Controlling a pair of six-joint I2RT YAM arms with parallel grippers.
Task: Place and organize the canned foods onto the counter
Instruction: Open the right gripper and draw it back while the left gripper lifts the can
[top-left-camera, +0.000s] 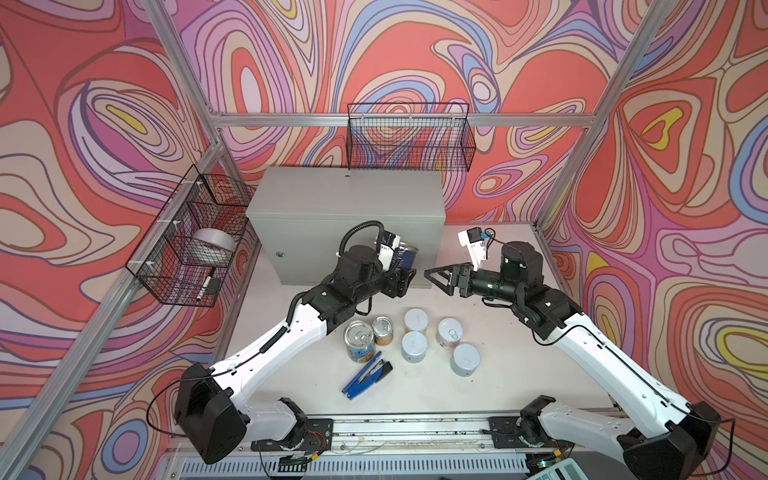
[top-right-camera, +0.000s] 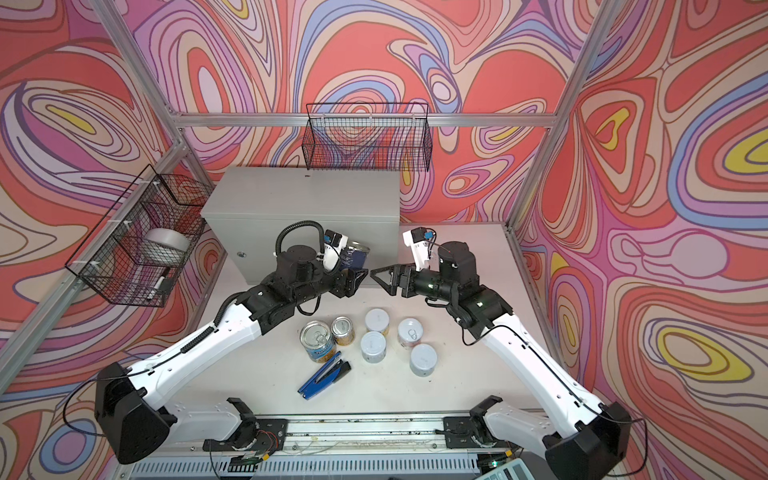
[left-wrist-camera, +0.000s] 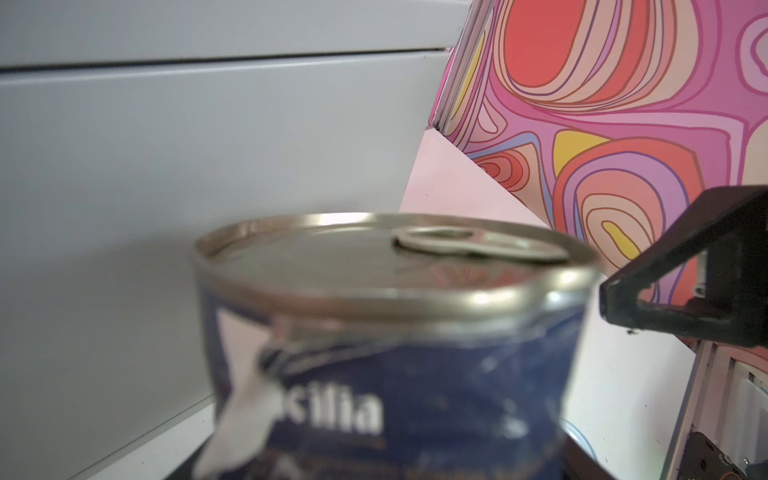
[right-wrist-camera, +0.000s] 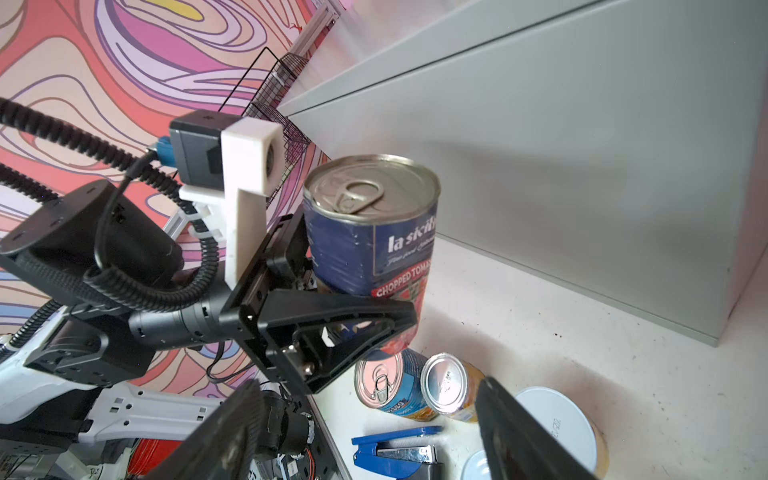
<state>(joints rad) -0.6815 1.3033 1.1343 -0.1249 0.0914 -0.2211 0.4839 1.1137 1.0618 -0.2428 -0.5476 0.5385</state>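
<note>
Left gripper, mine: clamped across the lower body of the blue tomato tin. One finger crosses the label in the right wrist view; its partner is hidden behind the tin.

Blue tomato tin: held off the table, about upright, pull-tab lid up, just near of the counter's front face, toward its right end.

Right gripper, mine: jaws apart, nothing between them. It points left at the tin from just beside it, not touching.

Counter: grey cabinet at the far side of the table. I see no tin on its flat top in either top view.

Stock on the table, near of both grippers, all upright: second blue-labelled tin; small yellow-orange tin just beside it; four white-lidded tins clustered to their right.

Blue stapler: near of the cluster, not stock.

Bearing for the coming move, as I judge it: the counter top lies far of and above the held tin, so the tin must clear the front edge before travelling far. Its long axis is vertical, so it needs no turning to stand. My left arm carries it and is the nearer; my right is free for the table tins.
</note>
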